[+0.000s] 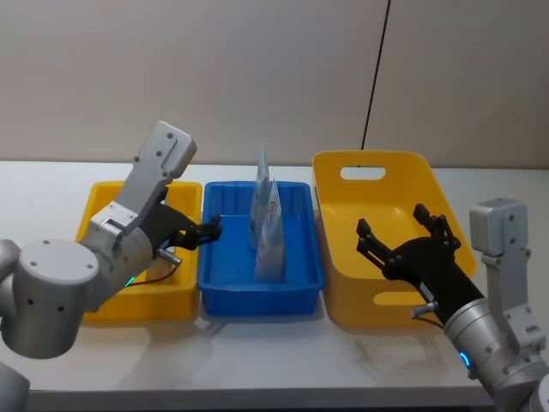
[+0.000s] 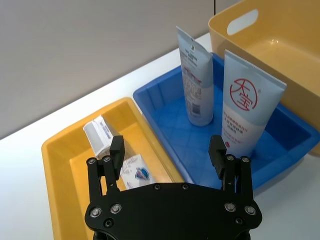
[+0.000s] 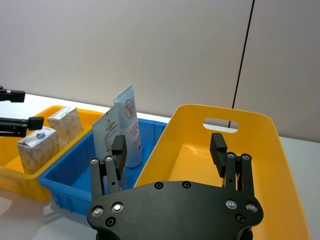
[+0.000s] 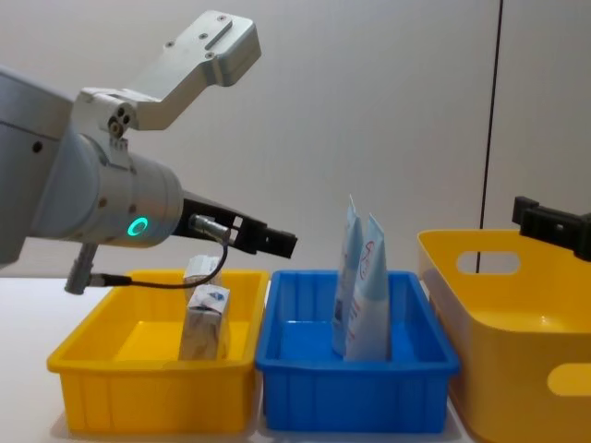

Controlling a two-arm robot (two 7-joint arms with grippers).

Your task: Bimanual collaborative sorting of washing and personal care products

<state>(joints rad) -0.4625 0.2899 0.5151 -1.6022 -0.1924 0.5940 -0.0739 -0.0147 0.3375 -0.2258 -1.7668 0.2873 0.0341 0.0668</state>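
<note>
In the left bin (image 4: 138, 388) stand two packs (image 3: 37, 147). They look light and boxy, firm enough to pinch across the narrow faces, though I'd guess the wrap is a bit slick. The left gripper (image 2: 166, 150) hangs above the rim where that bin meets the blue bin (image 4: 351, 397), jaws wide apart and holding nothing. Its arm reaches in from the left with the wrist roughly level, fingers pointing toward the middle of the table (image 1: 257, 360). In the blue bin two tubes (image 1: 268, 232) stand on their caps, flat crimped ends up, close together — whether they touch I can't tell. They look soft and squeezable and easy to tip. I'd judge the grip belongs low to mid body across the flat faces, where they are fuller, and gentle, since a hard pinch would buckle them and the thin top would slide through. Furthest right is the big bin (image 4: 517, 388), bare inside. The right gripper (image 3: 168, 142) hovers over it, jaws spread and holding nothing — its forearm rises from the near right corner, the gripper pointing forward, about level.
</note>
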